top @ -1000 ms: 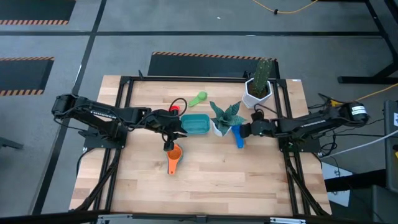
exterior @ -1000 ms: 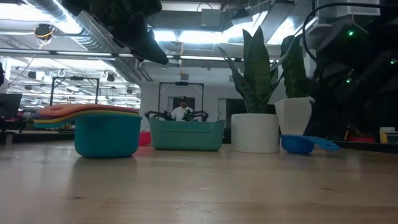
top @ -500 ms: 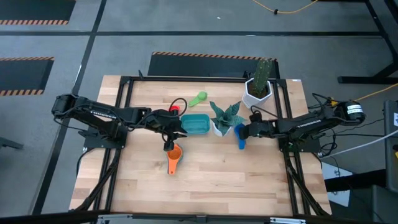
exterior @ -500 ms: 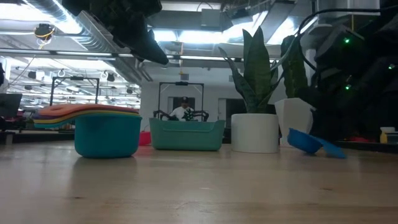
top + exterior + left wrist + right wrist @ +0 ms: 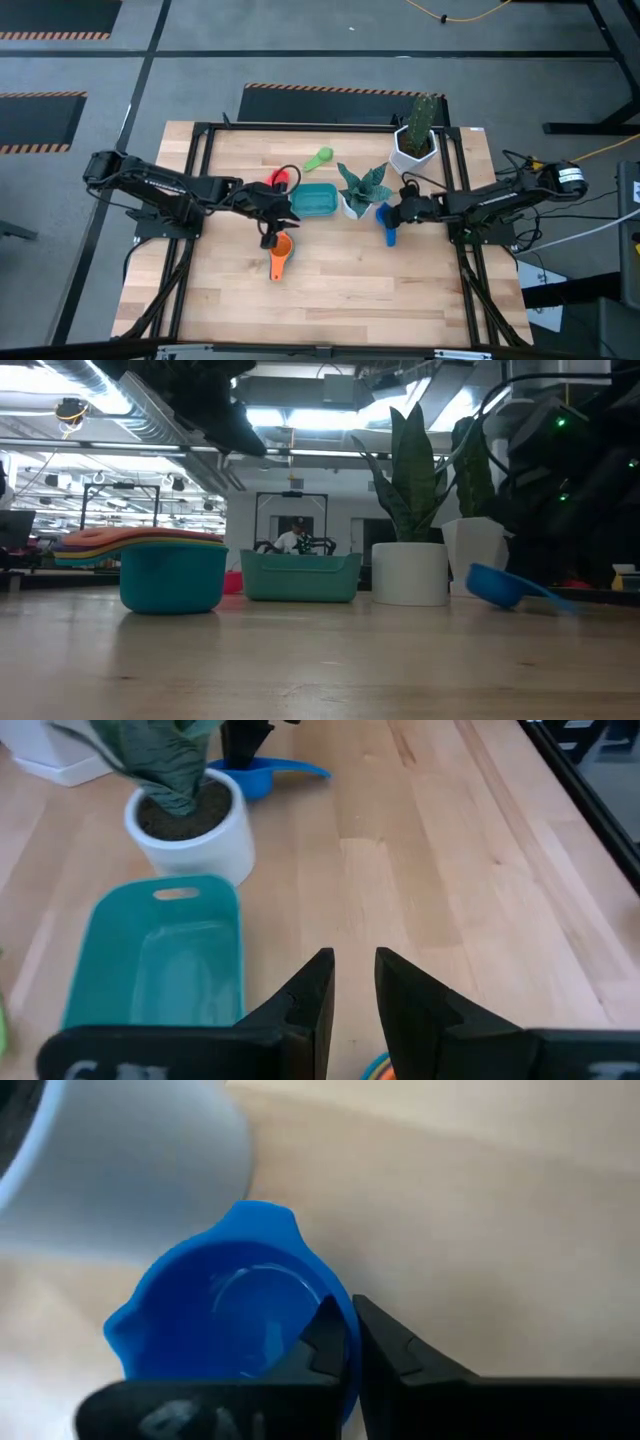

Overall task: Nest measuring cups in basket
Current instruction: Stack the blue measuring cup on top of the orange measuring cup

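Note:
A stack of nested measuring cups (image 5: 281, 247), orange on top, stands on the table near the teal basket (image 5: 315, 200); in the low view its bottom cup (image 5: 172, 578) is light blue. My left gripper (image 5: 352, 960) hovers above the stack, open by a narrow gap and holding nothing. A red cup (image 5: 280, 178) and a green cup (image 5: 320, 157) lie beyond the basket. My right gripper (image 5: 350, 1315) is shut on the dark blue cup (image 5: 235, 1310), right of the small plant pot (image 5: 353, 203). My right gripper pinches the dark blue cup's rim (image 5: 343, 1302), one finger (image 5: 325, 1338) over the inside of the bowl and the other outside the wall. The cup (image 5: 495, 585) is tilted, its handle (image 5: 550, 598) slanting down; whether the handle touches the table I cannot tell.
A white pot with a spiky green plant (image 5: 190, 820) stands between the basket and the blue cup. A white cactus pot (image 5: 413, 145) is near the far right corner. Bare wood (image 5: 330, 300) stretches along the table's near side.
My right gripper, shut on the dark blue cup, has moved slightly down and tipped the cup from lying flat to tilted, bowl raised. My left gripper has moved only a little, uncovering more of the red cup.

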Controlling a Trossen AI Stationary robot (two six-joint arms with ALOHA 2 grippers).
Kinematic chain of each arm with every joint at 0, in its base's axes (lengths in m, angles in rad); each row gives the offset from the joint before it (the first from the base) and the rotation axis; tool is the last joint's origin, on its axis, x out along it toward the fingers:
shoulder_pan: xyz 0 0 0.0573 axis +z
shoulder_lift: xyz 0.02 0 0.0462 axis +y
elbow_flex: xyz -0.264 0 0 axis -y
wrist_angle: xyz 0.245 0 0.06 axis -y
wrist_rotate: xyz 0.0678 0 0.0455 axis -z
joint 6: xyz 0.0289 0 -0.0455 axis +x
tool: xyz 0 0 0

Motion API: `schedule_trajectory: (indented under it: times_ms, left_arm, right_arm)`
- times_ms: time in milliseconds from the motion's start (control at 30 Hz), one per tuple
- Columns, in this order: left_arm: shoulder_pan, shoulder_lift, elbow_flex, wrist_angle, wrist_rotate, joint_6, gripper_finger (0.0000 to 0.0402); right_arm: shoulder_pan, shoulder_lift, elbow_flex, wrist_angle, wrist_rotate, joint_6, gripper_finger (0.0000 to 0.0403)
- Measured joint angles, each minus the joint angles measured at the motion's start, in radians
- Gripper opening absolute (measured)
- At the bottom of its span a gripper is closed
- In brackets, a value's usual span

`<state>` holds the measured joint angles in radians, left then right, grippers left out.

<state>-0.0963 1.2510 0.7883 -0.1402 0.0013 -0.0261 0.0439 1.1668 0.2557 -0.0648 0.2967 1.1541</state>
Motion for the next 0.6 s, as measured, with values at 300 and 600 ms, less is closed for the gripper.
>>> schedule_trajectory:
  times_ms: [300, 600]
  left_arm:
    - [-0.073, 0.000, 0.000, 0.000, 0.000, -0.080, 0.0069]
    - [-0.150, 0.000, 0.000, 0.000, 0.000, -0.274, 0.0069]
  right_arm:
    - [0.147, -0.004, 0.078, -0.010, -0.093, -0.007, 0.0010]
    - [0.319, -0.004, 0.217, -0.008, 0.024, 0.021, 0.0013]
